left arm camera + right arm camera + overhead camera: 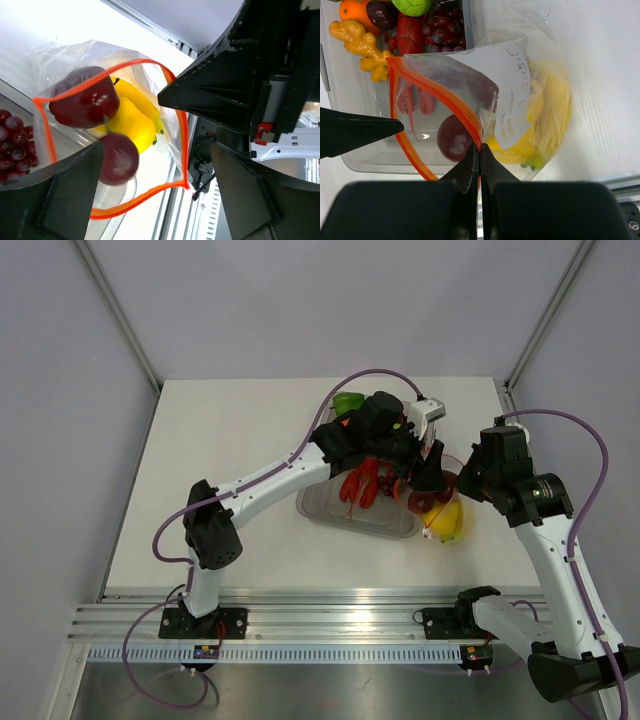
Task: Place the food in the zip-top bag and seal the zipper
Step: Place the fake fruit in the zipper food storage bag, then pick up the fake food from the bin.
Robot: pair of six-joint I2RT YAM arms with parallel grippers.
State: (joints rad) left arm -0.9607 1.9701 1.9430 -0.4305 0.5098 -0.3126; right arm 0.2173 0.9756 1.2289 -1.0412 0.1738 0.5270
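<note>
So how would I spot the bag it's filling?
Start at the white table, find the rigid clear tray of toy food, then look just off its right end. The zip-top bag is the floppy clear pouch there, pinched by the right gripper; unlike the tray, it has an orange-red zipper rim and a white handwritten label.

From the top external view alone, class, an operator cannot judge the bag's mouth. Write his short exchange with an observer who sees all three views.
Operator: Is the zip-top bag open?
Observer: Yes; the left wrist view shows its zipper spread in a wide loop.
Operator: Is anything holding it?
Observer: In the right wrist view the right gripper is shut on the zipper.
</note>
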